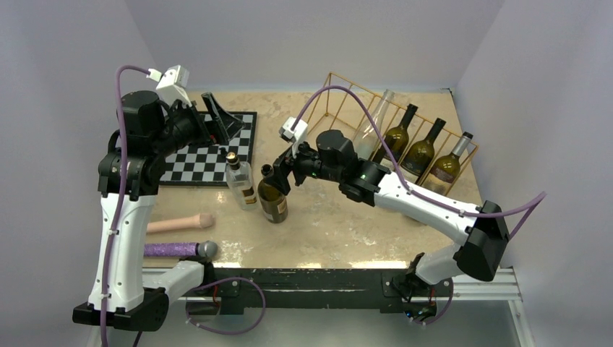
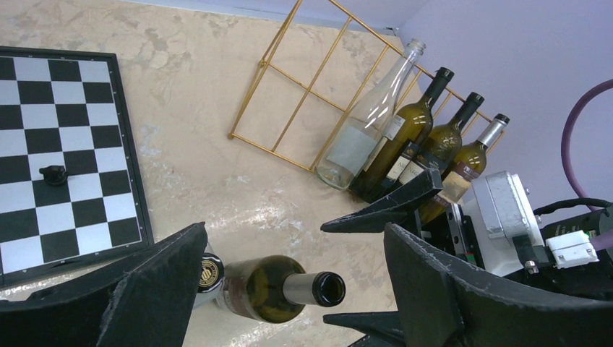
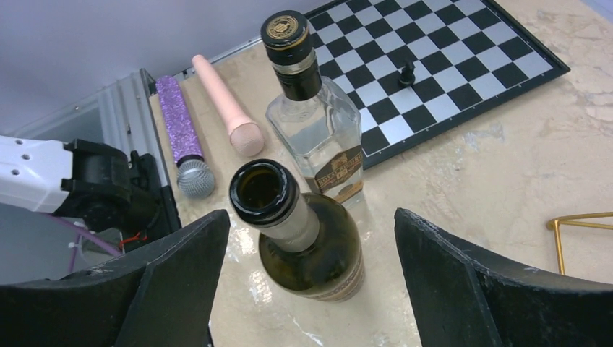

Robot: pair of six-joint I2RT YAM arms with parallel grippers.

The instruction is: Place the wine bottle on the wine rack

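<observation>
A dark green wine bottle [image 1: 272, 196] stands upright and uncorked on the table, left of the gold wire wine rack [image 1: 354, 84]. My right gripper [image 1: 278, 175] is open with one finger on either side of the bottle's neck, not touching it. In the right wrist view the bottle [image 3: 311, 249] sits between the fingers of the right gripper [image 3: 311, 217], nearer the left one. My left gripper [image 1: 217, 119] is open and empty, high over the chessboard. In its view [image 2: 295, 230] it looks down on the bottle [image 2: 260, 289] and the rack [image 2: 249, 100].
A clear bottle [image 1: 376, 123] and three dark bottles [image 1: 419, 152] lie in the rack. A clear liquor bottle [image 1: 241, 184] stands touching-close left of the wine bottle. The chessboard [image 1: 209, 148] holds one black piece [image 2: 53, 174]. A pink microphone [image 1: 181, 223] and a purple one [image 1: 181, 249] lie front left.
</observation>
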